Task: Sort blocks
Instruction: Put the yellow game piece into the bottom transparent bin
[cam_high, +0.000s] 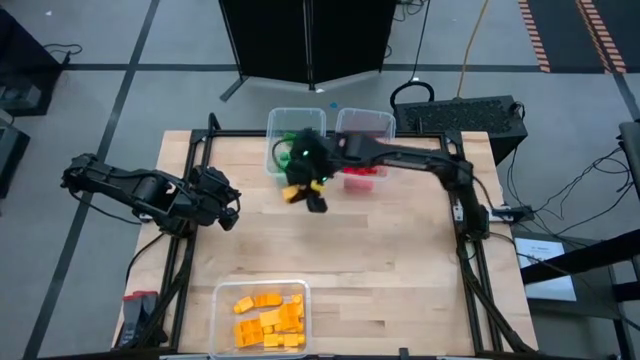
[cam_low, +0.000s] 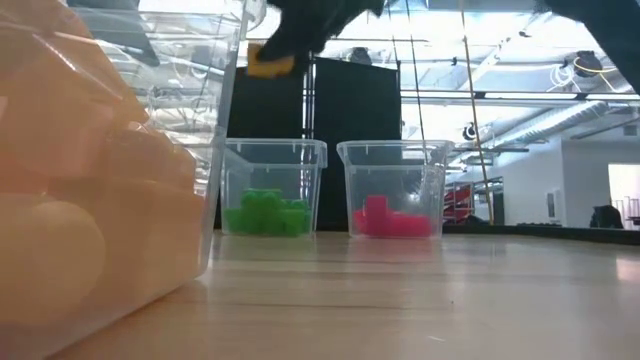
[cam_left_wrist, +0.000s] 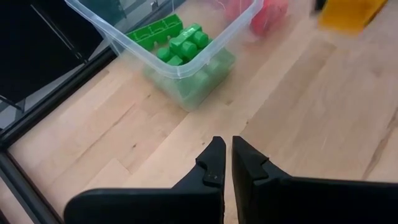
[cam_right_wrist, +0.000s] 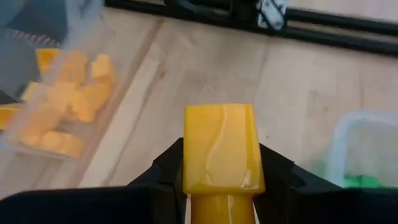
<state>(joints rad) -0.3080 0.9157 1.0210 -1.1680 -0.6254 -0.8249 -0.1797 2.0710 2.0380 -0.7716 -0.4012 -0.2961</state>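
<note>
Right wrist view: yellow block (cam_right_wrist: 219, 149) clamped (upright) between right gripper (cam_right_wrist: 219, 163) fingers.

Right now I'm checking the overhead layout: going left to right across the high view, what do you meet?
Left gripper, shut, → tub of green blocks → right gripper holding a yellow-orange block → tub of red blocks.
</note>
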